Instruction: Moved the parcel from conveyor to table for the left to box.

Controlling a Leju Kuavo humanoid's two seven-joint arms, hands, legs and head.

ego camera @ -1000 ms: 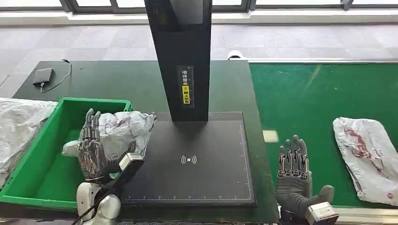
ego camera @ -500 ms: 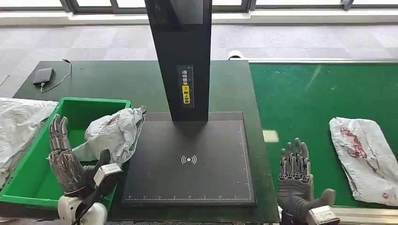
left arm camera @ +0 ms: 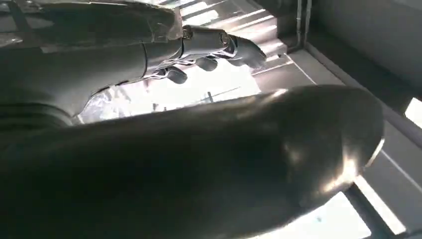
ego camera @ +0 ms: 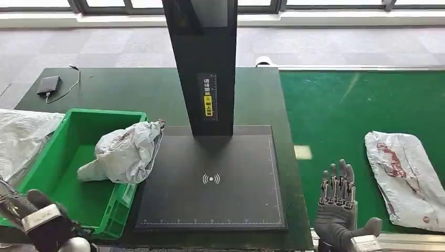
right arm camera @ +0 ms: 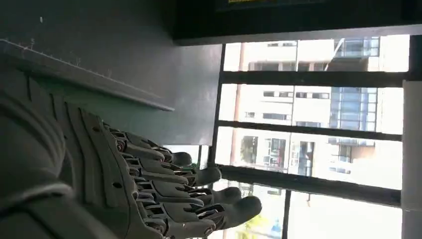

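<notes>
A crumpled grey parcel [ego camera: 126,152] lies in the green bin [ego camera: 52,194], its far end draped over the bin's right rim. My left hand [ego camera: 38,220] is low at the near left corner, apart from the parcel and holding nothing; its fingers [left arm camera: 214,42] are stretched out in the left wrist view. A second grey parcel with red print [ego camera: 406,178] lies flat on the green conveyor [ego camera: 341,110]. My right hand [ego camera: 338,202] stands upright at the conveyor's near edge, fingers [right arm camera: 199,199] apart and empty, left of that parcel.
A black scanner pad [ego camera: 210,178] with a tall black post [ego camera: 202,63] sits between bin and conveyor. More grey bags [ego camera: 21,139] lie left of the bin. A black device with a cable [ego camera: 48,85] rests on the dark table's far left.
My left hand drew back from the grey parcel to the near left corner. The parcel settled against the bin's right rim. My right hand shifted slightly right.
</notes>
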